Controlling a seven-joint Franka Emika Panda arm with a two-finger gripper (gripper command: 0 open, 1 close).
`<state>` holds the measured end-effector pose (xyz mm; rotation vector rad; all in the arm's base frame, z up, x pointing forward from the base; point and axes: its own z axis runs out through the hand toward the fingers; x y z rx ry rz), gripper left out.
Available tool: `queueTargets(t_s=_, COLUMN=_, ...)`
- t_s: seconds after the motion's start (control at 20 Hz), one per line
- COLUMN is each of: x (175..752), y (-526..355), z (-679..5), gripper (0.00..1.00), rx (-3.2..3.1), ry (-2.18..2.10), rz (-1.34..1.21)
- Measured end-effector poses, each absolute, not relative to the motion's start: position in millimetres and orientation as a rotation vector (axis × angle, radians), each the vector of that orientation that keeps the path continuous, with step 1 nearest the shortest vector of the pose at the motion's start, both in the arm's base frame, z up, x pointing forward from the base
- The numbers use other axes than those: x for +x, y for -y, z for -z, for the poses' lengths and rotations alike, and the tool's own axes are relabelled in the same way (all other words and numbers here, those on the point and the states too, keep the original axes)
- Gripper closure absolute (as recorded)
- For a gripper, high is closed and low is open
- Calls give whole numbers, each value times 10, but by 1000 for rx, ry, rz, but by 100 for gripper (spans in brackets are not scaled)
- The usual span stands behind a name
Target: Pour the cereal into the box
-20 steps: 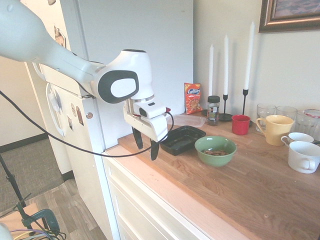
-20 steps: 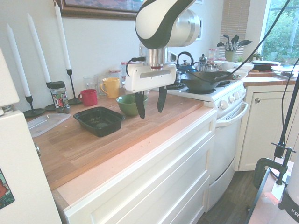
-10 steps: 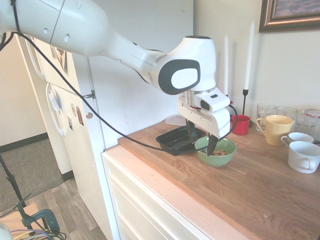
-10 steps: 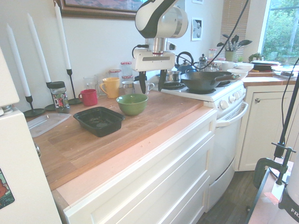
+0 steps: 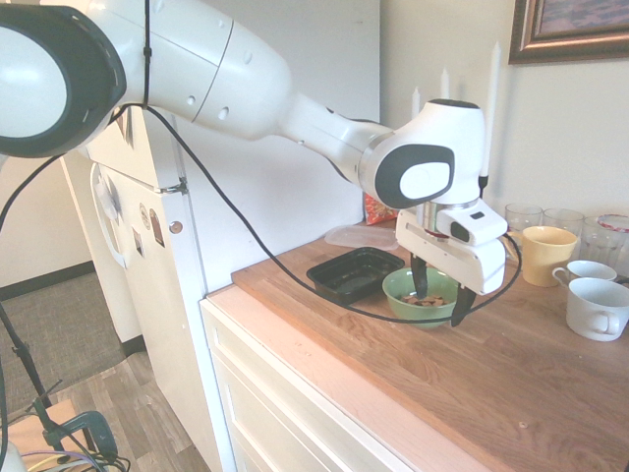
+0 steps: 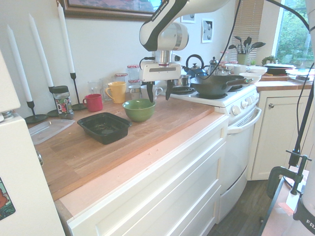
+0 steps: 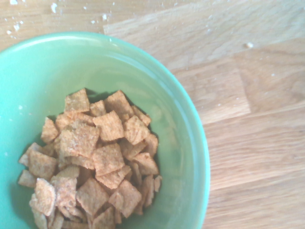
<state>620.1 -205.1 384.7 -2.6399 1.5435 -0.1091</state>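
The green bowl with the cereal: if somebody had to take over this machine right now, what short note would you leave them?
Gripper: jaws open, holding nothing, pointing down over the green bowl's far rim.
Cereal: all in the green bowl on the wooden counter.
Box: the black tray, beside the bowl, apparently empty.
Done: nothing poured, bowl not gripped.
Left: grip the bowl's rim, lift, tip the cereal into the box.
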Motion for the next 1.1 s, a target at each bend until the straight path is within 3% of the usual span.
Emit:
queueTargets(t_s=0.3, x=6222, y=2135, z=-3514, gripper=0, rx=-2595, ry=-1538, rz=35)
queueTargets(t_s=0.35, x=6221, y=2144, z=-3465, gripper=100, rx=-2596, ry=-1539, rz=25)
queueTargets(t_s=1.1, x=6229, y=2167, z=-3305, gripper=100, rx=-2605, ry=-1514, rz=11)
